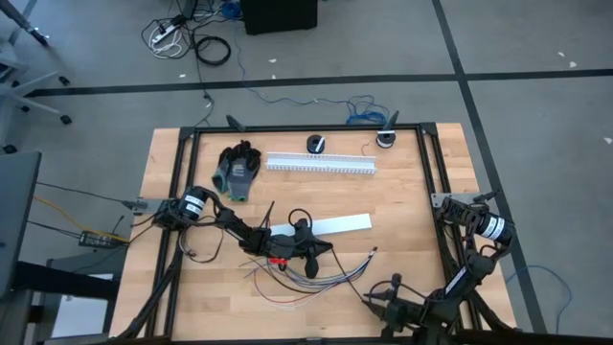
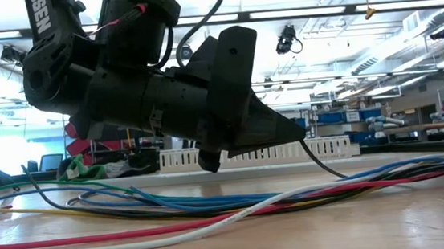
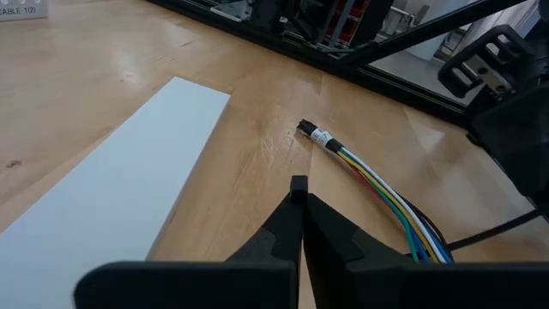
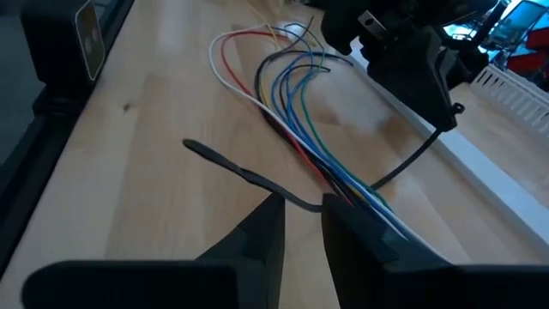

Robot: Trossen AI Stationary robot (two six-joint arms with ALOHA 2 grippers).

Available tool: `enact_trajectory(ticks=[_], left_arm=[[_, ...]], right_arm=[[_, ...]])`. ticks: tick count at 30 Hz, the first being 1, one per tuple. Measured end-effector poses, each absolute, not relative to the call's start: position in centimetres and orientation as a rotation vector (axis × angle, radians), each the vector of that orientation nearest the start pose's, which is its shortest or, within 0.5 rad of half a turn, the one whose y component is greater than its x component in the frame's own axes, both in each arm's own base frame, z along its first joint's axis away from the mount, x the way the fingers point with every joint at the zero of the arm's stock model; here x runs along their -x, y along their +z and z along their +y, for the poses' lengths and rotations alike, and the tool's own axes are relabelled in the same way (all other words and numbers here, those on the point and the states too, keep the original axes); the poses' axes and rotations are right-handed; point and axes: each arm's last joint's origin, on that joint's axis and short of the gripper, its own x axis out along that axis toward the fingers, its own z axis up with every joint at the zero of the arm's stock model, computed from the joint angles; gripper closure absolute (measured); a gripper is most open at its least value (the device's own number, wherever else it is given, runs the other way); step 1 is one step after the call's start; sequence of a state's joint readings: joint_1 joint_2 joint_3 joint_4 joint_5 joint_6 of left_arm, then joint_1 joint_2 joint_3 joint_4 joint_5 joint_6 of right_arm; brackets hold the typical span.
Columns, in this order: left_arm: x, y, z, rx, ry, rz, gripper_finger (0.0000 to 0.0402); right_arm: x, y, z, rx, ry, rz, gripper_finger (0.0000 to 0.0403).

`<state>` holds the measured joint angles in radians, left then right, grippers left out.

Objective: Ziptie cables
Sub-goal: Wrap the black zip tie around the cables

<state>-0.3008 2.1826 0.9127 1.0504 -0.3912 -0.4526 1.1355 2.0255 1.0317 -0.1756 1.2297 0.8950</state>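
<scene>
My wooden worktop [image 1: 402, 192], on it the cables [image 1: 316, 278] fanned near me, a white flat strip [image 1: 335, 225], white slotted duct [image 1: 321, 164], a grey glove [image 1: 237, 170]

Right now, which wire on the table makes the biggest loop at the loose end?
The white wire. In the right wrist view it curves around outside the red, blue and green ones, which bend inside it.

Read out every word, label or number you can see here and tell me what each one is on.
"CABLE 1(2)": white label on the table, cut off by the edge of the left wrist view.
"SEN": white letters on the left arm's housing, the rest out of frame.
White band near the cables' end: marks too small to read.
Yellowish tag on the black frame: too blurred to read.
</scene>
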Motion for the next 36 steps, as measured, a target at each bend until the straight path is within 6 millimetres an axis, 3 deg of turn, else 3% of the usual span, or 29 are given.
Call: enact_trajectory(ticks=[36], left_arm=[[-38.0,8.3,-10.6,0.375,0.152,0.172,0.0402]], right_arm=[[-19.0,10.0,30.1,0.146,-0.307,0.31,0.0328]])
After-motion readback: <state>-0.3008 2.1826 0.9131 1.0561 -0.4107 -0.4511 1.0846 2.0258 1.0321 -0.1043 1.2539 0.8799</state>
